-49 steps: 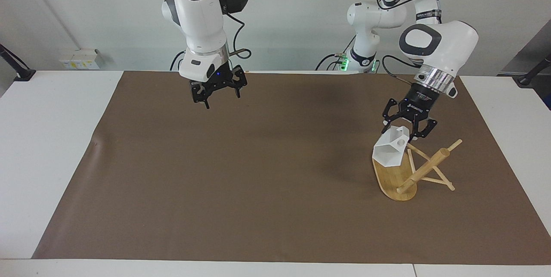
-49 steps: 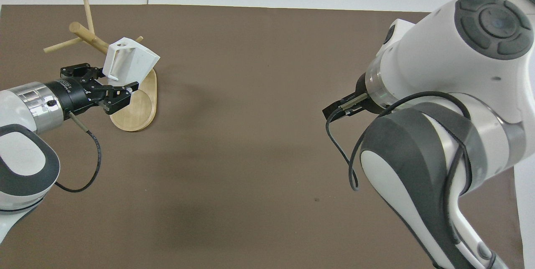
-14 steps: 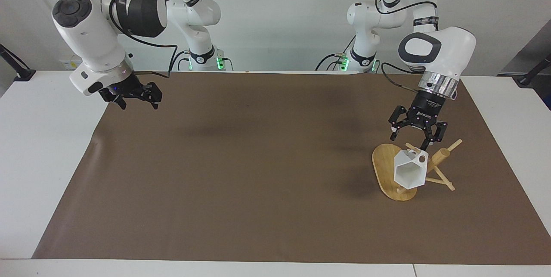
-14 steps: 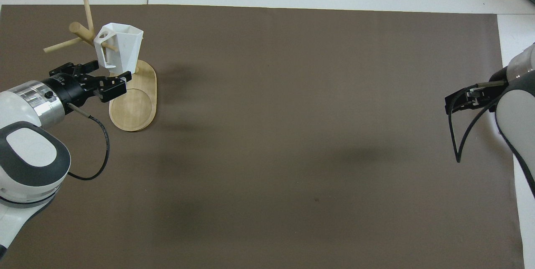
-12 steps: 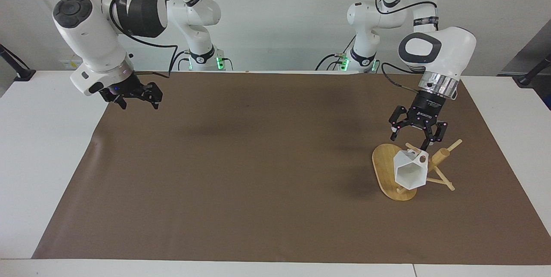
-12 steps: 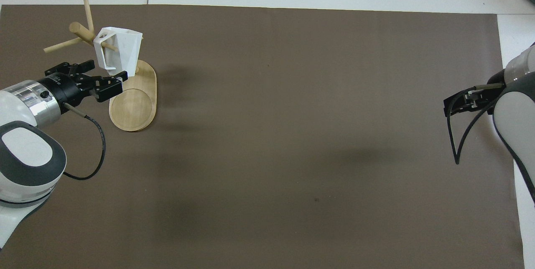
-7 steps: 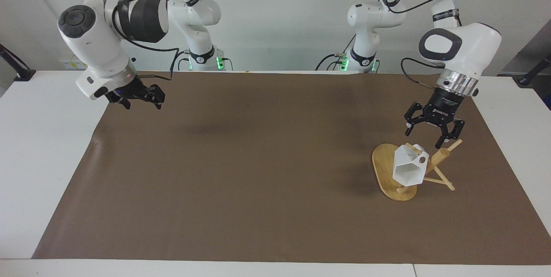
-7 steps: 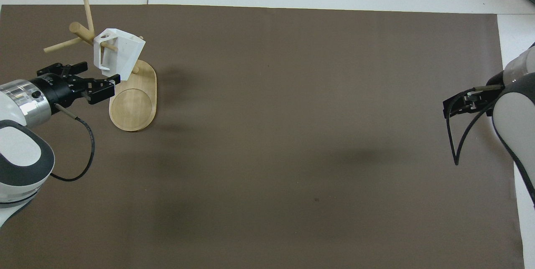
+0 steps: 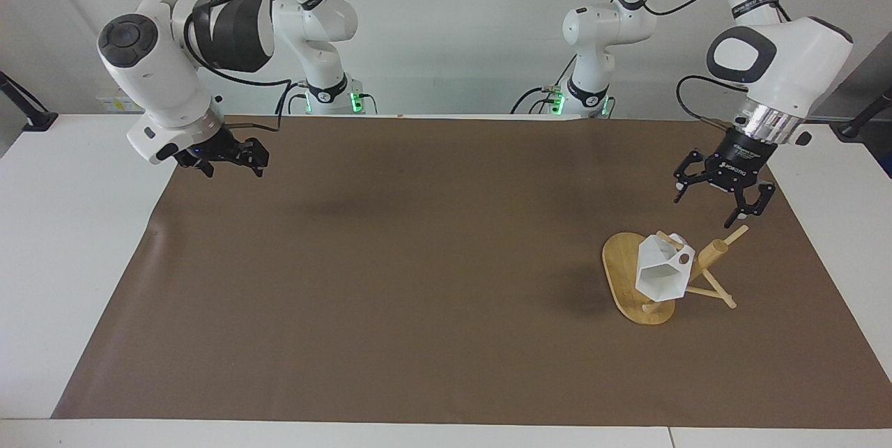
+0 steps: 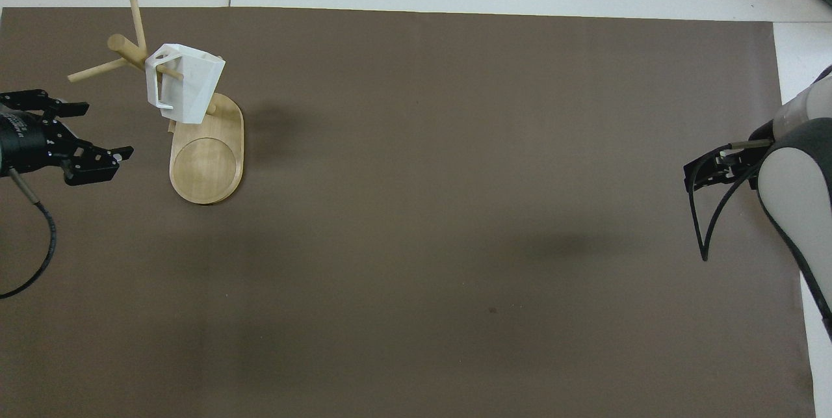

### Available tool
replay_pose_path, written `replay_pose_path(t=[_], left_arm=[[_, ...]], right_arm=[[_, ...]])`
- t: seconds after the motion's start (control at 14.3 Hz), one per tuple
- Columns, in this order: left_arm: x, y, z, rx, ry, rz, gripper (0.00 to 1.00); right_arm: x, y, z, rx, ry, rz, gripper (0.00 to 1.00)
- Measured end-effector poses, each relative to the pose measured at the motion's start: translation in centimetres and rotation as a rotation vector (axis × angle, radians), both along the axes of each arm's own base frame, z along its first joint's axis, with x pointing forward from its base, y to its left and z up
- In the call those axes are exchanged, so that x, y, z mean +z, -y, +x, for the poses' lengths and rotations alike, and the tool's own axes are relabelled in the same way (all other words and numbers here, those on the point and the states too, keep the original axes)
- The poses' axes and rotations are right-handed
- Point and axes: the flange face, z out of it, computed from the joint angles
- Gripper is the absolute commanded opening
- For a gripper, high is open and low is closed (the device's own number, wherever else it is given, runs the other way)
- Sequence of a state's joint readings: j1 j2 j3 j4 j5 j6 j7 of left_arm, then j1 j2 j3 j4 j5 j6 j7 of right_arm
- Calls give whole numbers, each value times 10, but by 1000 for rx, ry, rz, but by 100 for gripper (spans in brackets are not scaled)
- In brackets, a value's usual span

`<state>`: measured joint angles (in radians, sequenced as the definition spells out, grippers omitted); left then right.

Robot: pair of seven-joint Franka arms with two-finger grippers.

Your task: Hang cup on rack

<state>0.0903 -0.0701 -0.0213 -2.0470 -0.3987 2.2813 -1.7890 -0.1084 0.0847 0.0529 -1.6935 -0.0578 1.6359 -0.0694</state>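
The white faceted cup hangs by its handle on a peg of the bamboo rack, over the rack's oval base. It also shows in the overhead view, with the rack beside it. My left gripper is open and empty, up in the air over the mat beside the rack, apart from the cup; it also shows in the overhead view. My right gripper hangs over the mat's edge at the right arm's end; its dark body shows from overhead, with part of the white and grey arm.
A brown mat covers most of the white table. The rack stands at the left arm's end of the mat.
My left gripper has let go of the cup, which now hangs on the peg, and has drawn up and away from the rack. My right arm has swung out to its own end of the table.
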Motion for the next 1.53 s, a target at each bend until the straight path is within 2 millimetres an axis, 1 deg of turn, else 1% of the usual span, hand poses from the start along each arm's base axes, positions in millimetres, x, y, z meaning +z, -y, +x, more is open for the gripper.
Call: replay_pose_path(t=[0.35, 0.56, 0.7, 0.84, 0.98, 1.19, 1.39, 1.53], left_arm=[[3, -11, 0, -444, 127, 183, 100], [7, -20, 0, -657, 170, 302, 100], [15, -24, 1, -779, 173, 387, 100], [21, -23, 1, -868, 173, 420, 100], [23, -21, -2, -1001, 173, 443, 100], [34, -18, -14, -1289, 177, 499, 100], [47, -8, -28, -1539, 177, 549, 100], [58, 1, -34, -1699, 151, 587, 100]], right_arm=[[24, 2, 6, -3, 53, -3, 100], [46, 2, 11, -3, 102, -6, 100], [55, 3, 14, -3, 130, -8, 100], [65, 3, 18, -2, 159, -9, 100], [74, 3, 20, -2, 185, -10, 100], [91, 3, 28, 2, 279, -14, 100], [109, 4, 38, 4, 405, -21, 100], [111, 5, 37, 2, 412, -22, 100]])
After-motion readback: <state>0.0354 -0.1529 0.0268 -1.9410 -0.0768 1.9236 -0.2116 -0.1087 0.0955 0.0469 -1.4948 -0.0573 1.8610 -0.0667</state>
